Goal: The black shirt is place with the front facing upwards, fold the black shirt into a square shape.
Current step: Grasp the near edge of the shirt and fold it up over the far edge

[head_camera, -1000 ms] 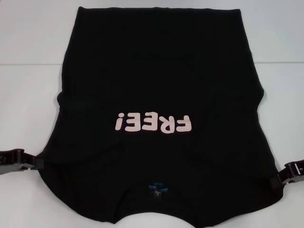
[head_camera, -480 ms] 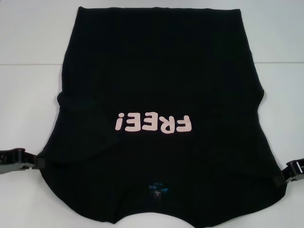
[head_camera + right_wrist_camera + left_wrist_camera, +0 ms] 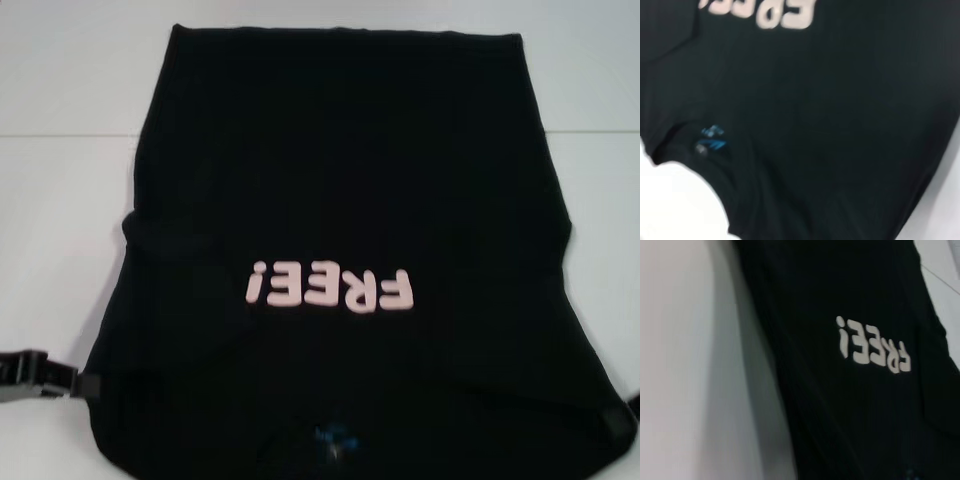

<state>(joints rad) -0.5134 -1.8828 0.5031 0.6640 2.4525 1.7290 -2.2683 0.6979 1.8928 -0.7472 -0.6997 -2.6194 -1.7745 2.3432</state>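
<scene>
Counter point(image 3: 60, 230): plain white, matte, fills the head view out to every edge. Thin dark seam point(image 3: 60, 135) runs straight across it on both sides, splitting far part from near part. Far part reads slightly cooler grey-white, near part brighter. Light soft and even, from above; no hard glare. Left wrist view: broad soft grey shadow point(image 3: 745, 390) on the white surface. No walls, floor or windows in view.

One black shirt point(image 3: 340, 200), one "FREE!" print point(image 3: 330, 288), one blue neck label point(image 3: 333, 440), one white table point(image 3: 60, 200)
</scene>
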